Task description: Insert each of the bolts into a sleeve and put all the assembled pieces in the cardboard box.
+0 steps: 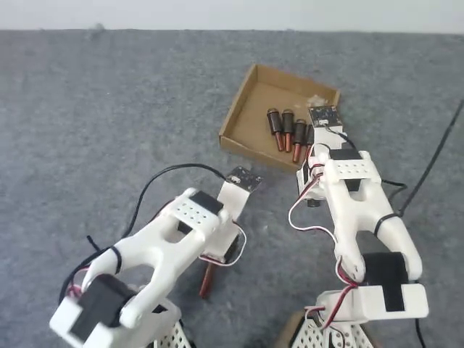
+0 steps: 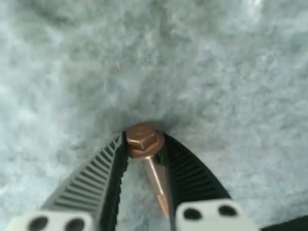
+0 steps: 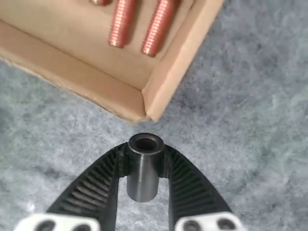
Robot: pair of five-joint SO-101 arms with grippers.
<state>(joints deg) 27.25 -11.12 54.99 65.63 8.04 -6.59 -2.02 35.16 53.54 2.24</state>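
Grey carpet (image 1: 109, 109): left tool (image 2: 143, 143) clamps copper hex-head bolt (image 2: 155, 175), right tool (image 3: 144, 153) clamps dark sleeve (image 3: 143, 180).

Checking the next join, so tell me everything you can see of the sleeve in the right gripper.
The sleeve is a short, dark grey tube that looks like metal, smooth-walled, with a round bore that looks empty at its open end. It lies lengthwise between the black ribbed fingers of the right gripper, clamped from both sides, open end at the fingertips. It is over grey carpet, just outside a corner of the cardboard box.
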